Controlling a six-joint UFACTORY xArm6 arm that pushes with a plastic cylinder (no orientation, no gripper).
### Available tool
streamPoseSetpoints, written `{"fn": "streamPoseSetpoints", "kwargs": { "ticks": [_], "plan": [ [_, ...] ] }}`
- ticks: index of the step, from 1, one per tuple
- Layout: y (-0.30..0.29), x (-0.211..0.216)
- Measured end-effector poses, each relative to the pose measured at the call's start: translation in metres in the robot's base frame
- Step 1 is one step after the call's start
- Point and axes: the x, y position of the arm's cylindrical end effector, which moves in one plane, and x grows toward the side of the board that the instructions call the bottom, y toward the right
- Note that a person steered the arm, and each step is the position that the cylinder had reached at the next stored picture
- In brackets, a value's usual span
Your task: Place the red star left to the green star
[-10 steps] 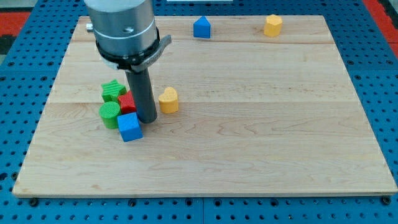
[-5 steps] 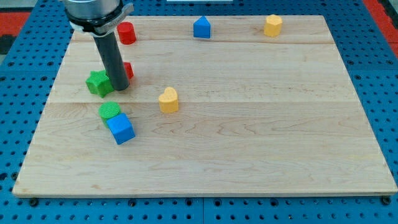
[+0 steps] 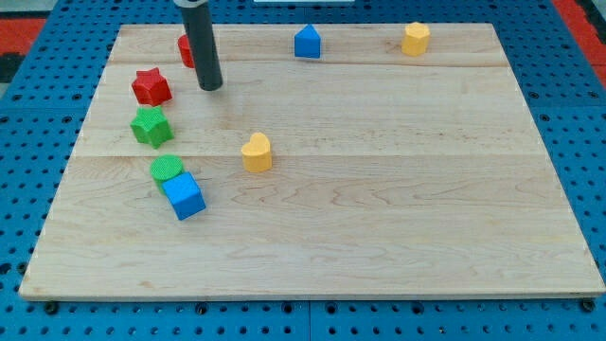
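The red star (image 3: 151,86) lies near the board's left edge, just above the green star (image 3: 151,125) and apart from it by a small gap. My tip (image 3: 210,87) rests on the board to the right of the red star, with bare wood between them. The rod rises from it toward the view's top and hides part of a red block (image 3: 185,49).
A green cylinder (image 3: 167,170) touches a blue cube (image 3: 184,195) below the green star. A yellow heart (image 3: 256,152) sits mid-board. A blue house-shaped block (image 3: 306,42) and a yellow block (image 3: 415,38) stand near the top edge of the wooden board (image 3: 379,189).
The red star has gone from right of the green star to up and left, above it. My tip has moved up and to the right, away from both stars.
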Motion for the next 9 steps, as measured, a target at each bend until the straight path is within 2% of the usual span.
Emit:
{"fn": "streamPoseSetpoints", "kwargs": {
  "ticks": [1, 2, 3, 7, 8, 9],
  "plan": [
    [-0.04, -0.015],
    [-0.086, 0.009],
    [-0.088, 0.06],
    [-0.081, 0.064],
    [-0.118, 0.065],
    [-0.125, 0.122]
  ]
}}
